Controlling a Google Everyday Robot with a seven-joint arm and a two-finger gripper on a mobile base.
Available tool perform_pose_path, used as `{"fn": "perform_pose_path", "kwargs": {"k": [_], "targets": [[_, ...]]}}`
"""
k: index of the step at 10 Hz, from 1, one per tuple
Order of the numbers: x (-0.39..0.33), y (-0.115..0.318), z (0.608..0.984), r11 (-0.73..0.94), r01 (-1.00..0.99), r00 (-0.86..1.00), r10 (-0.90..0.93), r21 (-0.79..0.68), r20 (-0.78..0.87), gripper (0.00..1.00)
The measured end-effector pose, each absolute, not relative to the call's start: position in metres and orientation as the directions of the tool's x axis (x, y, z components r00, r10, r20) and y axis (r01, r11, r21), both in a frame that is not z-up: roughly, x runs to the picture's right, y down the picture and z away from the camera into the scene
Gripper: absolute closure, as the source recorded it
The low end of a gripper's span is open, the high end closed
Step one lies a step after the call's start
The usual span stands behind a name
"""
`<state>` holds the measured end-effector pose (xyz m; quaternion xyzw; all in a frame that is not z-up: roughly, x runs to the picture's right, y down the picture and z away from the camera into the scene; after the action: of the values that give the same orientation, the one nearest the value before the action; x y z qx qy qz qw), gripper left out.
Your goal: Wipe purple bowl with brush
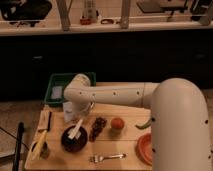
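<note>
The purple bowl (73, 139) stands on the left part of the wooden tabletop (125, 145), dark and glossy. The pale cream brush (76, 129) lies tilted in it, its wide end low in the bowl and its upper end pointing up and to the right over the rim. My gripper (76, 114) hangs at the end of the white arm (115, 94), directly above the bowl's back edge and close to the brush's upper end. Whether it touches the brush is hidden.
A bright orange bowl (145, 149) sits at the front right, a metal fork (107, 158) at the front, dark grapes (98, 127), an orange-red fruit (117, 123) and a green pepper (144, 124) mid-table. A yellow-handled tool (39, 143) lies left. A green bin (60, 87) stands behind.
</note>
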<state>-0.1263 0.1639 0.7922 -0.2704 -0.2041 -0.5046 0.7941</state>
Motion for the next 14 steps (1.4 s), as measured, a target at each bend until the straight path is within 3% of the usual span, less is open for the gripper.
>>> {"fn": "perform_pose_path", "kwargs": {"k": [8, 14], "targets": [[-0.114, 0.207, 0.771, 0.327, 0.921, 0.381, -0.647, -0.210, 0.661, 1.00], [-0.081, 0.176, 0.788, 0.387, 0.883, 0.466, -0.647, -0.266, 0.604, 1.00]]}}
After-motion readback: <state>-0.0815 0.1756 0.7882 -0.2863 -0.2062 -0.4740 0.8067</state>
